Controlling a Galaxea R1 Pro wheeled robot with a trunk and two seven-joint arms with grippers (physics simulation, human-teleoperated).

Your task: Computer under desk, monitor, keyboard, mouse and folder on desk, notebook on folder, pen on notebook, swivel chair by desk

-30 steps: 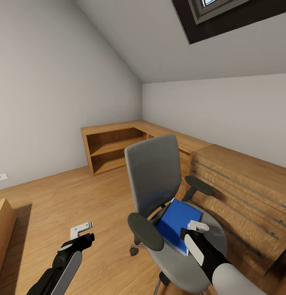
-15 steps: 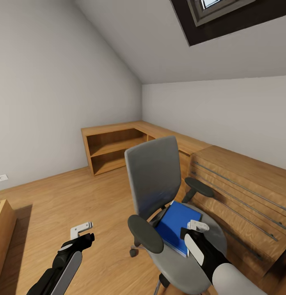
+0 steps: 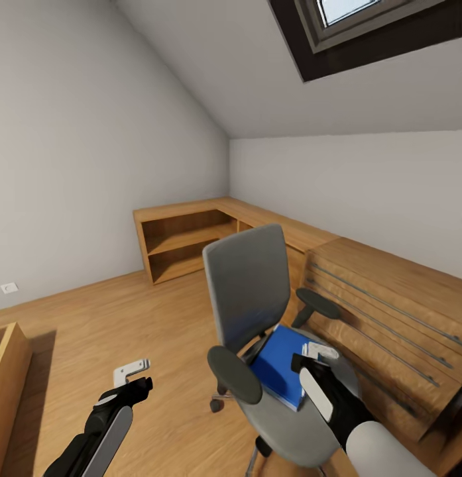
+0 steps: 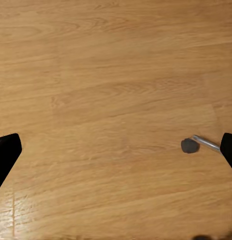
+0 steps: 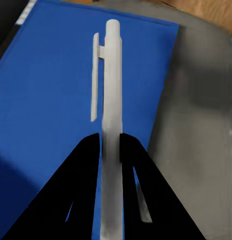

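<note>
Above the swivel chair (image 3: pixel 270 344) seat, a white pen (image 5: pixel 110 100) was held clamped in the right gripper (image 3: pixel 318 358) over the blue folder (image 3: pixel 280 364), the left gripper (image 3: pixel 132 372) was spread empty over the floor (image 4: pixel 116 75), and folder transfer was judged pending, needing a free gripper.
</note>
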